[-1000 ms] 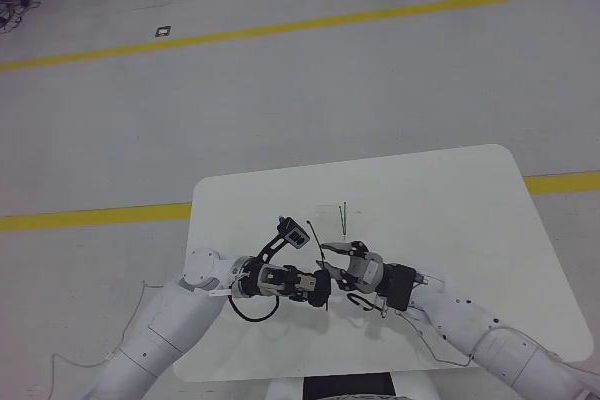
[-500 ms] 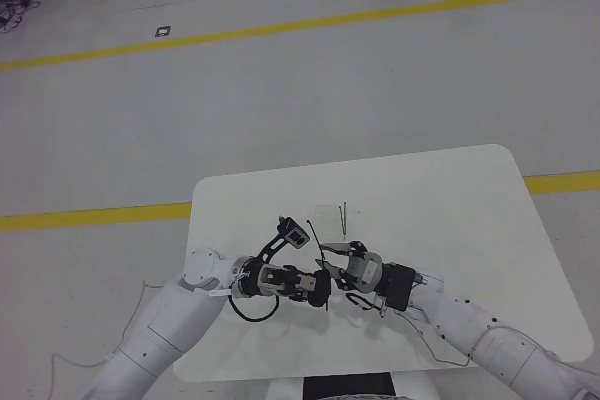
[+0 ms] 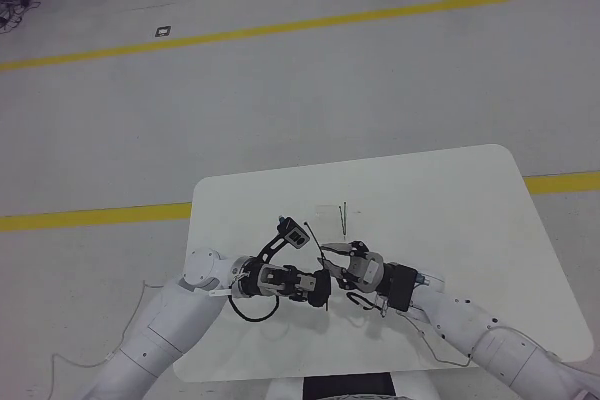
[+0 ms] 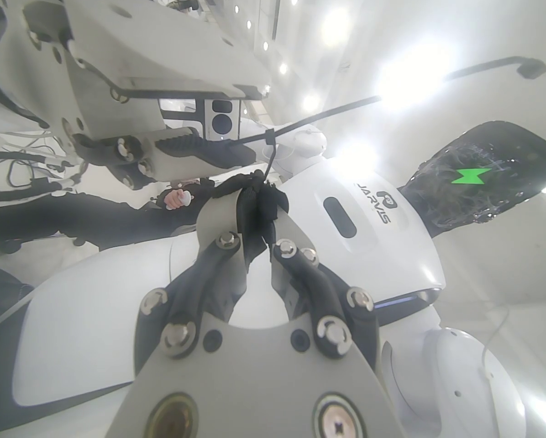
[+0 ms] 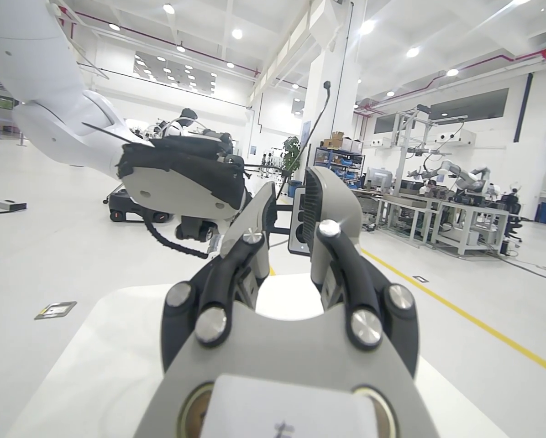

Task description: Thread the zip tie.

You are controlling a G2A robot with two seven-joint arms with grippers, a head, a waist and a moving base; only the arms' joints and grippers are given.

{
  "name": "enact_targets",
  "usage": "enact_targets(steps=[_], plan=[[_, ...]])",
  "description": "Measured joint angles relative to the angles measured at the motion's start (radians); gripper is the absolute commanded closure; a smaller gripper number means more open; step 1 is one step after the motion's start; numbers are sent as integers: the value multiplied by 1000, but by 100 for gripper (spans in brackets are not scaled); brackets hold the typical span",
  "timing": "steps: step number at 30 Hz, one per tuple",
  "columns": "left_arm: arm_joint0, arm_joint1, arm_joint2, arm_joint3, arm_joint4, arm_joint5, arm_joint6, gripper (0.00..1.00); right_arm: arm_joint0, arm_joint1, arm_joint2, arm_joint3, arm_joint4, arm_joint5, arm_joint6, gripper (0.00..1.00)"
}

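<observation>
One zip tie (image 4: 318,115) clenched in the left gripper (image 4: 256,189); right gripper (image 5: 291,186) just beside it, released

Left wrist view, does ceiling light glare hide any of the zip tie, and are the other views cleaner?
Left wrist view: ceiling lights flare behind the thin black plastic zip tie, washing out part of its middle; straight edges bow. Right wrist view: lamps are small spots, little flare. Top view: flat white table evenly lit, no glare.

Left gripper (image 4: 257,193) fingers pinched together, right gripper (image 5: 289,189) fingers parted, tips close together
</observation>
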Motion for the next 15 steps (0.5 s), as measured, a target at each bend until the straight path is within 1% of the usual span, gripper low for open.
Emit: enact_targets(steps=[1, 8, 9, 10, 12, 15], plan=[[0, 0, 0, 0, 0, 0, 0, 100, 1, 0, -1, 0, 1, 0, 0, 84], [0, 0, 0, 0, 0, 0, 0, 100, 4, -1, -2, -1, 0, 0, -3, 85], [0, 0, 0, 0, 0, 0, 0, 100, 4, -1, -3, -2, 0, 0, -3, 87], [0, 0, 0, 0, 0, 0, 0, 100, 4, -1, -3, -2, -1, 0, -3, 93], [0, 0, 0, 0, 0, 0, 0, 100, 4, -1, -3, -2, -2, 0, -2, 100], [0, 0, 0, 0, 0, 0, 0, 100, 6, -2, -5, -1, -2, 0, 0, 100]])
